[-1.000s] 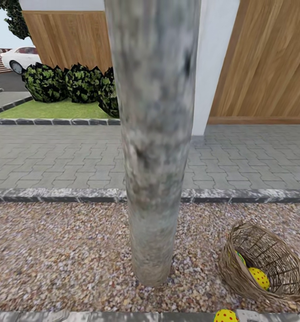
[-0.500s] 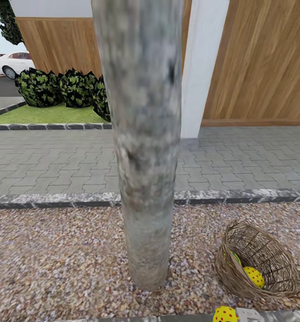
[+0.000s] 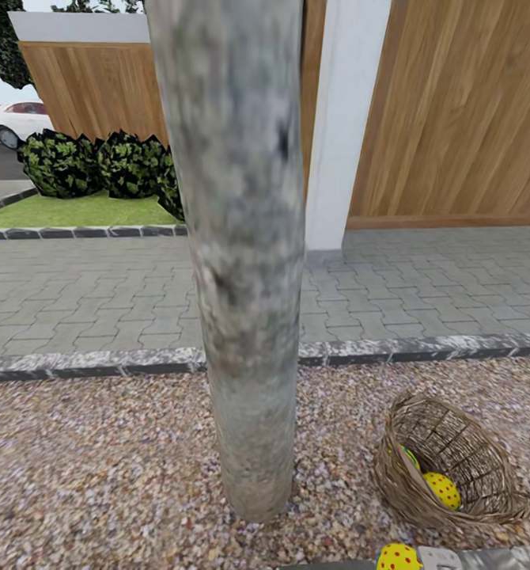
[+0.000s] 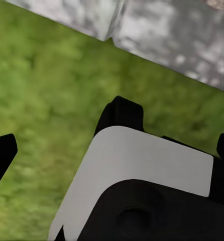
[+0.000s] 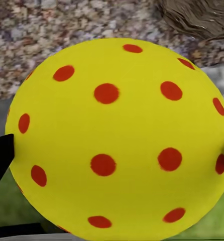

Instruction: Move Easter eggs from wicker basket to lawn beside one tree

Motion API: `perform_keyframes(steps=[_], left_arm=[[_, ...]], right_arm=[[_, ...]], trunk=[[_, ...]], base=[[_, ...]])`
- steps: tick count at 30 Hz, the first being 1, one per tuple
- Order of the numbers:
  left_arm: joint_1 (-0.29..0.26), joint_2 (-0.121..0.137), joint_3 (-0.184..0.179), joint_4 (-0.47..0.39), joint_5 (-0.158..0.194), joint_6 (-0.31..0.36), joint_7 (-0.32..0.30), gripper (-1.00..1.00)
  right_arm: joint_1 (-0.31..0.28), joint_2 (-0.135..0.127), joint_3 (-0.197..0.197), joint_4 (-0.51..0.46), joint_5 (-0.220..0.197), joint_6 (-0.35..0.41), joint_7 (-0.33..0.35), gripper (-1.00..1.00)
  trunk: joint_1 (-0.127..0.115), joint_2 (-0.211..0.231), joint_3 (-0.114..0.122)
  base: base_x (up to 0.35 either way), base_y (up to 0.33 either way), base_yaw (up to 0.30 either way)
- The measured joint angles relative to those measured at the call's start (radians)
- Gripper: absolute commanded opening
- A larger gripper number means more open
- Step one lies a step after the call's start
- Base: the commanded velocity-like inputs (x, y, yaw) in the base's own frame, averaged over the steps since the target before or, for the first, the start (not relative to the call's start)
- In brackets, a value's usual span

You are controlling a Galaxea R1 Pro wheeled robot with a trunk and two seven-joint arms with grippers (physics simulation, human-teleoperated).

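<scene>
A yellow Easter egg with red dots sits between my right gripper's black fingertips, which are shut on it. The head view shows this egg at the bottom edge, just short of the gravel. The wicker basket lies tipped on the pebble gravel, right of the thick grey tree. Inside it lie one spotted egg and a second, half-hidden egg. My left gripper hangs open over green lawn, with a white and black robot part between its fingers.
A grey stone kerb divides the gravel from grey paving. Behind stand a wooden fence, a white post, dark shrubs on a far grass patch and a white car. Another kerb borders the lawn.
The whole head view has shifted, so the trunk and basket sit further left in the picture. The egg in my right gripper stays at the bottom edge.
</scene>
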State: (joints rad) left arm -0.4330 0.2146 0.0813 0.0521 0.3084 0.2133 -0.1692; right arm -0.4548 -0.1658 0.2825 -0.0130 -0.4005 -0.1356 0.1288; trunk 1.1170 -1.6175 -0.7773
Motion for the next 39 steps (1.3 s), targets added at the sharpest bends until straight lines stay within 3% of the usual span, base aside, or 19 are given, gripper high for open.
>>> perform_keyframes(steps=[22, 30, 34, 39], left_arm=[[0.0, -0.001, 0.0, 0.0, -0.003, -0.003, 0.0, 1.0], [0.0, -0.001, 0.0, -0.001, -0.003, -0.006, 0.0, 1.0], [0.0, 0.003, 0.0, -0.001, -0.004, -0.055, 0.0, 1.0], [0.0, 0.006, -0.001, -0.001, -0.004, -0.063, -0.001, 1.0]], right_arm=[[0.0, 0.001, 0.0, 0.004, 0.002, 0.001, 0.001, -1.0], [0.0, 0.015, 0.002, 0.004, 0.01, 0.002, 0.0, -1.0], [0.0, 0.016, 0.001, 0.004, 0.01, 0.002, 0.0, -1.0], [0.0, 0.016, 0.001, 0.005, 0.009, 0.002, 0.0, -1.0]], trunk=[[0.0, 0.0, 0.035], [0.0, 0.0, 0.046], [0.0, 0.0, 0.051], [0.0, 0.0, 0.057]], base=[[0.0, 0.0, -0.01], [0.0, 0.0, 0.185], [0.0, 0.0, 0.21], [0.0, 0.0, 0.211]])
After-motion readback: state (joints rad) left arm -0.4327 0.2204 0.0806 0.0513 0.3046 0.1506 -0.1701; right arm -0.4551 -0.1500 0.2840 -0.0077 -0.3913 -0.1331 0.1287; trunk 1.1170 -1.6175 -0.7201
